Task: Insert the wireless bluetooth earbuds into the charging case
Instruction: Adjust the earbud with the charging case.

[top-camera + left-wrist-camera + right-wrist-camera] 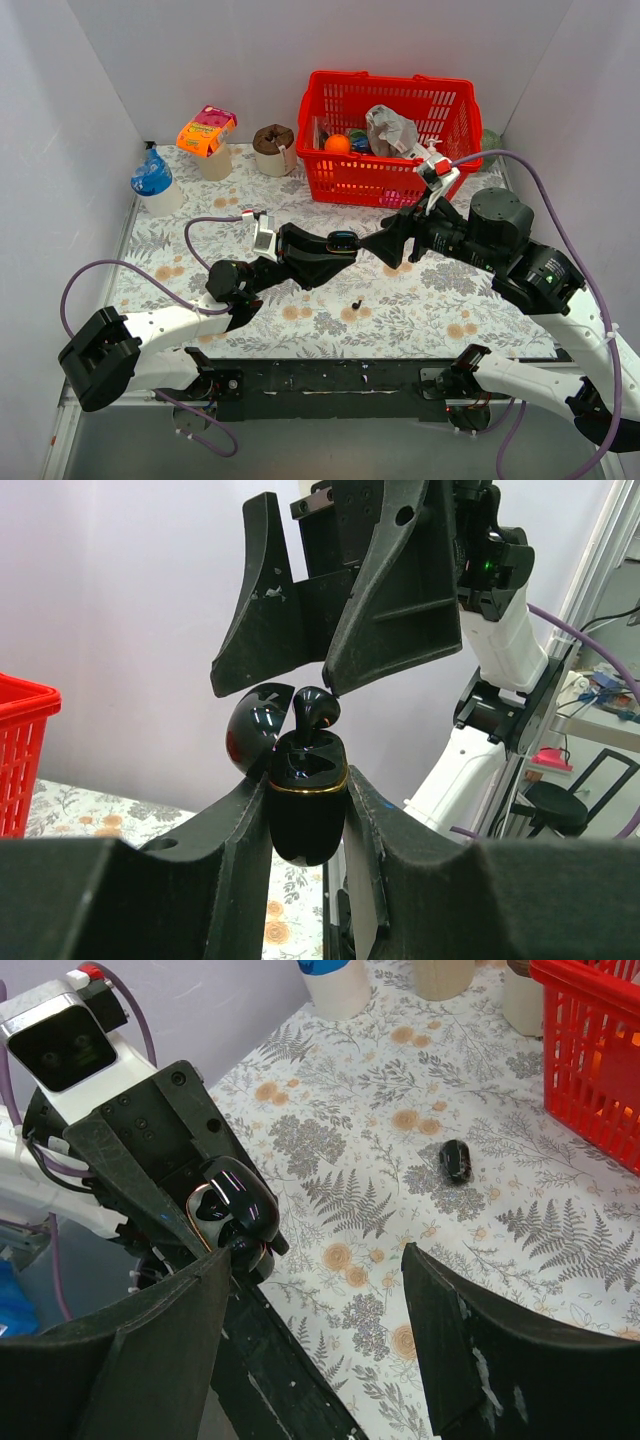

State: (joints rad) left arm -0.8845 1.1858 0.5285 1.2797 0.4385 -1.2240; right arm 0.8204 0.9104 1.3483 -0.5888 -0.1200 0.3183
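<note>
Holding the charging case [305, 790] up off the table [300, 325], my left claw [338, 243] is closed on its lower half, one finger pressed to each flank. The case stands upright in that grip, mid-table between my two arms. Its lid [252, 732] is hinged open and leans away to the left in my left wrist view.

One earbud [315, 708] sits in the mouth of the case. Its head stands proud of the gold rim and tilts a little, so I judge it entered but not seated. A second earbud [357, 303] lies loose on the table, near of the case and apart from both claws.

My right claw [317, 1253] faces the case from the right, spread wide and gripping nothing. Its fingertips [330, 675] hang right over the raised bud; whether one touches it I cannot tell.

This step, as I read it, is to seat that bud. Doing it well means holding the left grip firm and the case level, so that a push from above does not rock it out of my fingers. I should bring one right fingertip straight down on the bud's head and press gently along the line of its well. A sideways nudge could flip the bud out over the rim. I must also stay off the open lid, which stands close on the left. The red basket [390, 78] at the far right has no part in this.
</note>
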